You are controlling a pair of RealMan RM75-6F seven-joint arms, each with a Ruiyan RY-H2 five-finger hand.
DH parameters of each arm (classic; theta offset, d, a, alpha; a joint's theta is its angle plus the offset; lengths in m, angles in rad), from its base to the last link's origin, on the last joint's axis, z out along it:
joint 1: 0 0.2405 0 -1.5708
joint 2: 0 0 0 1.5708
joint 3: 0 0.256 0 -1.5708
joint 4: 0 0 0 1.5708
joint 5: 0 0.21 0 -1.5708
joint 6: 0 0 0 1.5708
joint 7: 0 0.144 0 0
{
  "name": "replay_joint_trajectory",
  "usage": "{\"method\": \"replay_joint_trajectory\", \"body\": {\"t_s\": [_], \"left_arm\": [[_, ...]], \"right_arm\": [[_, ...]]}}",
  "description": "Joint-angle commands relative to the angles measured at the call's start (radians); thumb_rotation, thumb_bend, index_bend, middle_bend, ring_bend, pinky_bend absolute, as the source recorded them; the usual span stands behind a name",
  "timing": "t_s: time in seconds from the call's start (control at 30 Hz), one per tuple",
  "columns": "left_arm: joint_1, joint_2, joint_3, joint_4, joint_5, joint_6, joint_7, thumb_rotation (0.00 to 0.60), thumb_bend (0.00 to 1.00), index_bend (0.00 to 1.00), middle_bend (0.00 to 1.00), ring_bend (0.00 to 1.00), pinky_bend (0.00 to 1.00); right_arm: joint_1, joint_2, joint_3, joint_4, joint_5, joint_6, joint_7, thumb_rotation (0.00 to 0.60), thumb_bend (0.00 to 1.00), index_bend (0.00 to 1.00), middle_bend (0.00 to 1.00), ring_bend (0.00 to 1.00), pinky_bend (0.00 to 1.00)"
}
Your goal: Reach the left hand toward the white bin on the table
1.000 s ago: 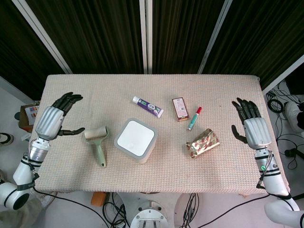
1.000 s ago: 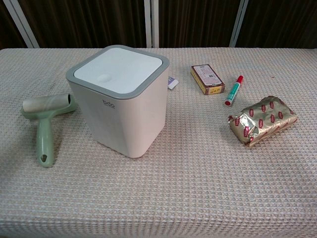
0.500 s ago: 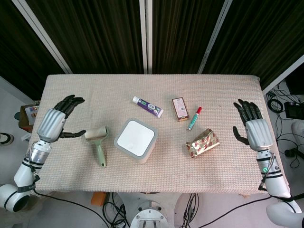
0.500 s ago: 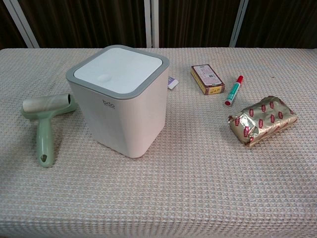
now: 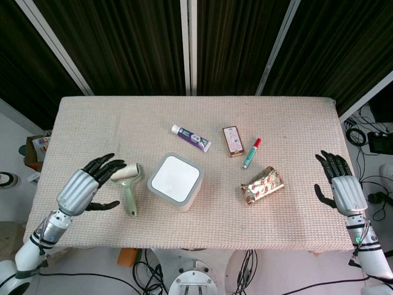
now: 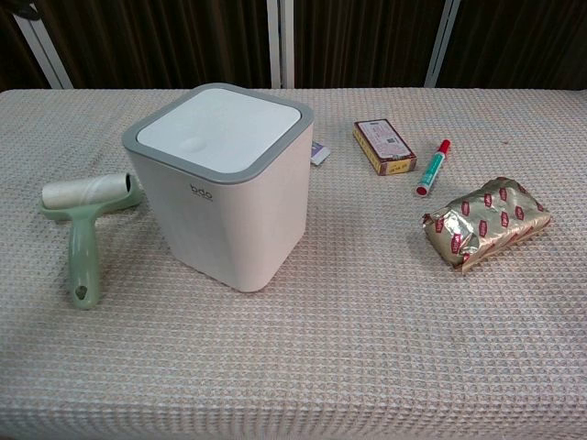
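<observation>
From the head view we see one white square plastic bin with a grey rim (image 5: 175, 182), lid closed, so we cannot tell what is inside it. It stands near the middle of the table (image 5: 295, 117), which is covered in a beige waffle-weave cloth. Just left of the bin lies one pale green lint roller (image 5: 127, 186), between the bin and the left robot hand (image 5: 86, 188). That robot hand hovers with fingers spread and holds nothing; its fingertips are near the roller's head. Behind the bin lies one purple toothpaste tube (image 5: 191, 138); to the bin's right and further back, one small brown box (image 5: 233, 141) and one red-capped marker (image 5: 251, 153). Right of the bin sits one gold foil snack packet (image 5: 262, 185). The right robot hand (image 5: 341, 185) hovers at the table's edge well right of the bin, fingers spread, empty.

From the chest view we see the bin (image 6: 220, 183) upright, lid shut. The lint roller (image 6: 84, 229) lies just left of it, and the brown box (image 6: 383, 146), marker (image 6: 433, 168) and foil packet (image 6: 486, 221) lie to its right. Only a bit of the left robot hand shows here, at the top left corner.
</observation>
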Motion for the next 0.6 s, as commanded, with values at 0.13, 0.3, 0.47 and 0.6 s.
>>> {"method": "replay_joint_trajectory", "body": {"t_s": [0.13, 0.3, 0.47, 0.6], "left_arm": [[0.012, -0.024, 0.062, -0.023, 0.068, -0.013, 0.055, 0.506, 0.14, 0.16, 0.19, 0.09, 0.21], [-0.015, -0.048, 0.055, -0.034, 0.081, -0.052, 0.088, 0.498, 0.22, 0.16, 0.19, 0.09, 0.21], [-0.052, -0.087, 0.029, -0.051, 0.101, -0.077, 0.128, 0.491, 0.22, 0.16, 0.19, 0.09, 0.21], [-0.080, -0.115, 0.018, -0.053, 0.101, -0.115, 0.153, 0.488, 0.22, 0.16, 0.20, 0.09, 0.21]], "right_arm": [[-0.069, -0.065, -0.052, 0.097, 0.003, 0.026, 0.078, 0.600, 0.38, 0.00, 0.00, 0.00, 0.00], [-0.088, -0.096, -0.052, 0.147, 0.010, 0.032, 0.104, 0.600, 0.38, 0.00, 0.00, 0.00, 0.00], [-0.093, -0.116, -0.044, 0.179, 0.011, 0.036, 0.104, 0.600, 0.38, 0.00, 0.00, 0.00, 0.00], [-0.094, -0.123, -0.039, 0.192, 0.014, 0.030, 0.107, 0.600, 0.38, 0.00, 0.00, 0.00, 0.00]]}}
